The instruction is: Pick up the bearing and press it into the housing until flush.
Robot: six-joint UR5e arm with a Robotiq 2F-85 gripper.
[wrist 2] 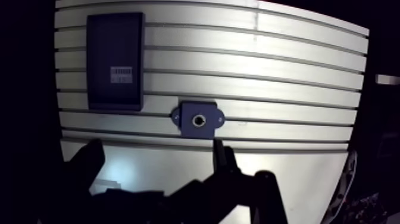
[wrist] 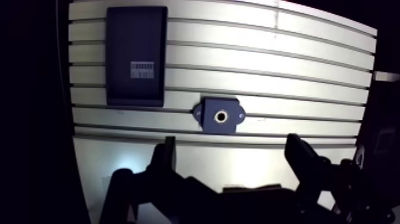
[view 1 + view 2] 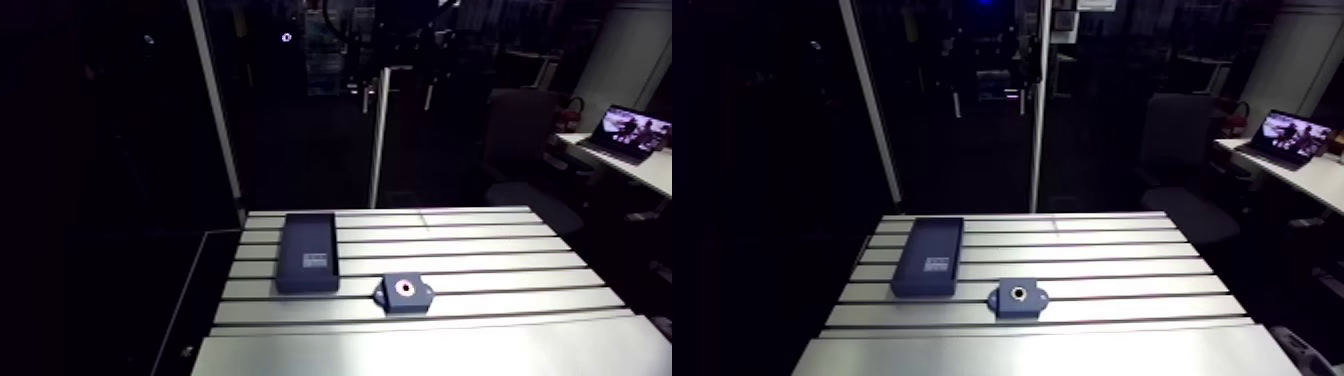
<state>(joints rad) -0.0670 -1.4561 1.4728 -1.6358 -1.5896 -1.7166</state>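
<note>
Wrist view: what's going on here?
Nothing is being handled yet. The claw hangs open and empty above the slotted table. Ahead of it sits the blue housing, with a ring in its bore; whether that is the bearing cannot be told. A dark flat box with a white label lies beside the housing, apart from it.

Housing [image 2: 209, 119]: a small dark-blue block with a rounded ear at each side, lying flat on the slotted table [image 2: 286, 77] across one of its grooves. A pale ring [image 3: 401, 288], reddish in the arm view, lines its central round bore; whether it sits flush cannot be told.
</note>
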